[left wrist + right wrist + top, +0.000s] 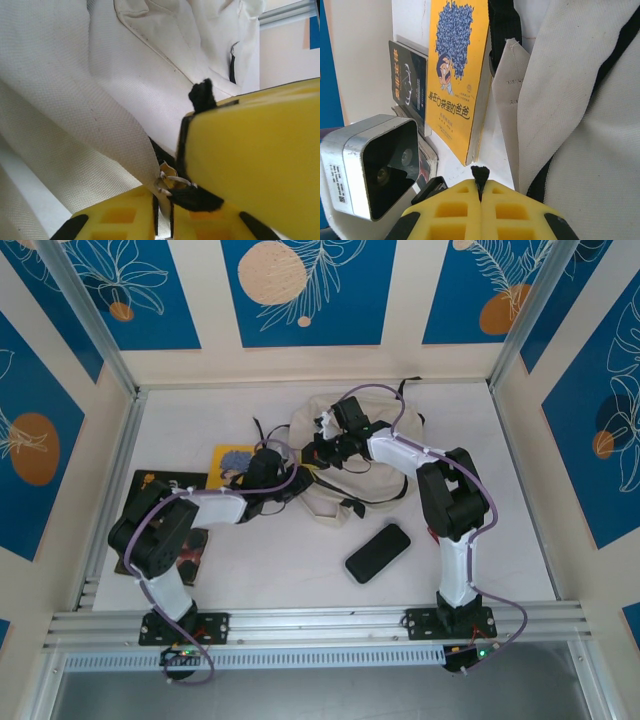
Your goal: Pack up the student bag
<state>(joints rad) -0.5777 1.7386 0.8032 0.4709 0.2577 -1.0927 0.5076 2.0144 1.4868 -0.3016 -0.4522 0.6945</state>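
The student bag (325, 502), cream fabric with black trim, lies at the table's centre. My left gripper (290, 483) is at its left edge. In the left wrist view this gripper (162, 192) is shut on a cream fabric strip of the bag (75, 100), beside a metal zipper ring. My right gripper (318, 448) reaches over the bag from the right. In the right wrist view it (480, 182) is shut on a small black tab of the bag (590, 125). The two grippers sit very close together.
A yellow book (232, 458) (457, 65) lies just left of the bag. A dark book (160, 487) (407, 82) lies further left, partly under my left arm. A black phone-like case (378, 552) rests on the table in front of the bag.
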